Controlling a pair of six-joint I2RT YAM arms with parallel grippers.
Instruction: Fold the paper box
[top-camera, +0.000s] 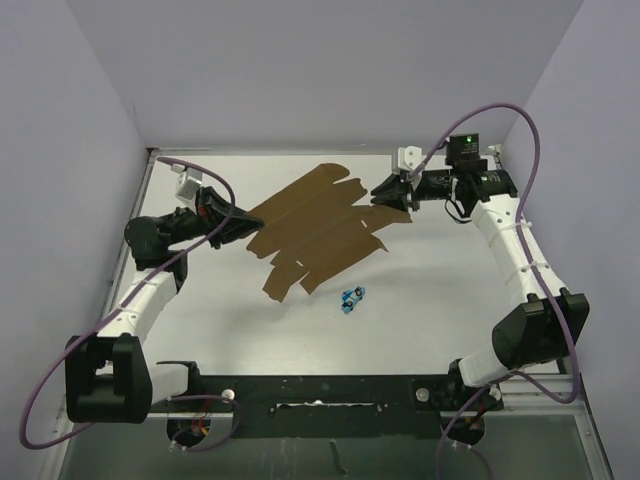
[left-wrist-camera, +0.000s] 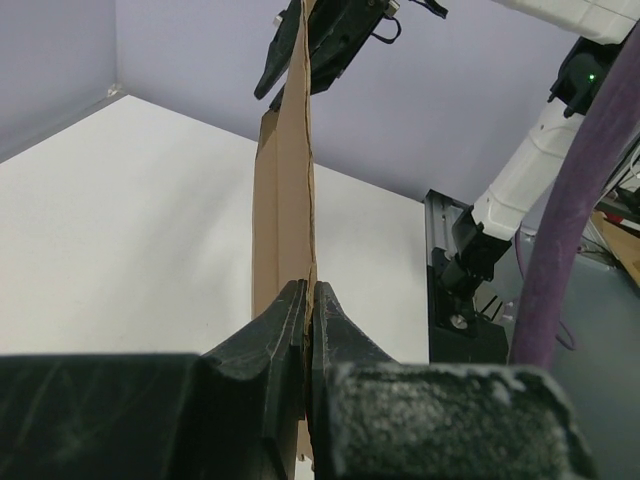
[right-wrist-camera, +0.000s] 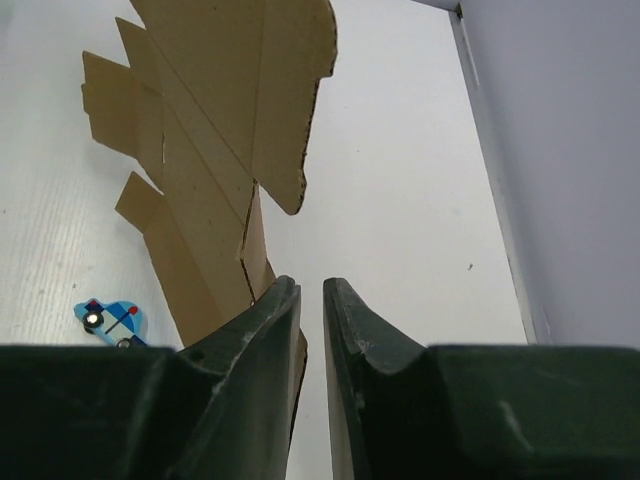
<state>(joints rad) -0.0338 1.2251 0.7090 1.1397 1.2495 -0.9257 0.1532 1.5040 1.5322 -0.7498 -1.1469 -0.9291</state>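
Counter (top-camera: 440, 300): white, matte; lilac walls along left, far and right edges. Black rail (top-camera: 330, 392) across near edge. Small blue object (top-camera: 352, 298) lies on counter, slightly near of centre, well apart from rail. Box (top-camera: 320, 225), flat brown sheet, over centre-far area; cannot tell whether any flap touches surface. Blue object just near of its nearest flaps, not touching.

Robotics lab cell, white table (top-camera: 430, 300), plain lavender walls (top-camera: 320, 70), two cabled arms (top-camera: 510, 250) bolted on.
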